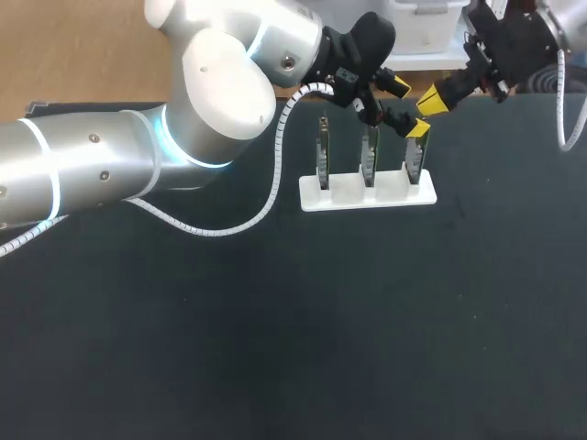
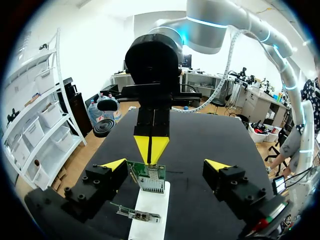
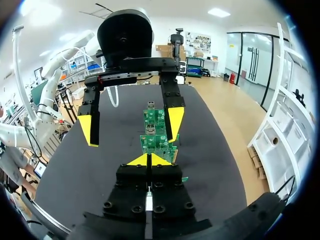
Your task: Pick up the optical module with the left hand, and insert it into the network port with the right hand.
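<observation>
Three green circuit boards [image 1: 367, 156] stand upright in a white rack [image 1: 353, 196] at the back of the black table. The rightmost board [image 1: 415, 163] carries a metal network port cage [image 2: 150, 183]. My left gripper [image 1: 408, 108] hangs open just above that board, one yellow tip on each side [image 2: 166, 165]. Facing it from the other side is my right gripper [image 1: 429, 101], shut, with its joined yellow tips [image 2: 151, 148] right over the board's top edge. In the right wrist view the boards [image 3: 155, 131] line up ahead of my shut gripper [image 3: 148, 160]. I cannot pick out a separate optical module.
The black tabletop [image 1: 303, 339] spreads out in front of the rack. My left arm [image 1: 110, 165] and its white spiral cable [image 1: 248, 215] cross the table's back left. The right arm's cable [image 1: 573, 119] hangs at the far right edge.
</observation>
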Controlling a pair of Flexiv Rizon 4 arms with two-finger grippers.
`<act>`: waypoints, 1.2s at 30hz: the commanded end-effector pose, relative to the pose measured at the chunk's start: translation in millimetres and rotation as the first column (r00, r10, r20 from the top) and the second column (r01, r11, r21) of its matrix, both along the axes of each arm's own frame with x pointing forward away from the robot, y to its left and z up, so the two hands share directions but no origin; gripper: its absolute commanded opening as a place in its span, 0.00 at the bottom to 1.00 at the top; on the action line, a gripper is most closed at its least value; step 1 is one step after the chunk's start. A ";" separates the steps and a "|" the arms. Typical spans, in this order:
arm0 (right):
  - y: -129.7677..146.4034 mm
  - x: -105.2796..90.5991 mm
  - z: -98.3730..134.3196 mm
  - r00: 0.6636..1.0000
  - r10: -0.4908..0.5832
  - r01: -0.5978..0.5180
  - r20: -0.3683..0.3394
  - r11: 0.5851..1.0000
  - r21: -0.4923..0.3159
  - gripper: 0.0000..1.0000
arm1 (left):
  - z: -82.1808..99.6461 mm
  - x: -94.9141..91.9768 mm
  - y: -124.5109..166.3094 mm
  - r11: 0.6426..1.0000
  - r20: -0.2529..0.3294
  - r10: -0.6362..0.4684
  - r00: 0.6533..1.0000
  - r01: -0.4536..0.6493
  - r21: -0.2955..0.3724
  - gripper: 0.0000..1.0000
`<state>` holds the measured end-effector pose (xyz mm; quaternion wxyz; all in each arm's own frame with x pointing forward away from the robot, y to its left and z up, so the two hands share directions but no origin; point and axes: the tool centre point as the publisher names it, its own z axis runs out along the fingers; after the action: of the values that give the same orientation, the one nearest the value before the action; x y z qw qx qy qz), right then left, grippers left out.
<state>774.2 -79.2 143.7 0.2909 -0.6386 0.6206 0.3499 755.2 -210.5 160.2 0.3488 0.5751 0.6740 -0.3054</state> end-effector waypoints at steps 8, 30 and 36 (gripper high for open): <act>0.5 -1.3 -8.0 1.000 -0.003 0.003 -0.003 1.000 0.008 0.00 | 0.0 0.6 0.1 1.000 0.000 -0.002 1.000 0.002 0.001 1.00; -2.6 -0.6 11.9 0.998 -0.020 0.017 0.054 0.998 0.059 0.00 | 0.0 0.6 0.1 1.000 0.000 -0.002 1.000 0.002 0.001 1.00; -11.2 -3.1 20.4 0.997 -0.031 0.027 0.074 0.998 0.052 0.00 | 0.0 0.6 0.1 1.000 0.000 -0.002 1.000 0.002 0.001 1.00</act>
<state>781.2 -87.1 160.1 0.3304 -0.6365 0.6052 0.3456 755.2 -210.6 160.2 0.3488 0.5752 0.6740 -0.3054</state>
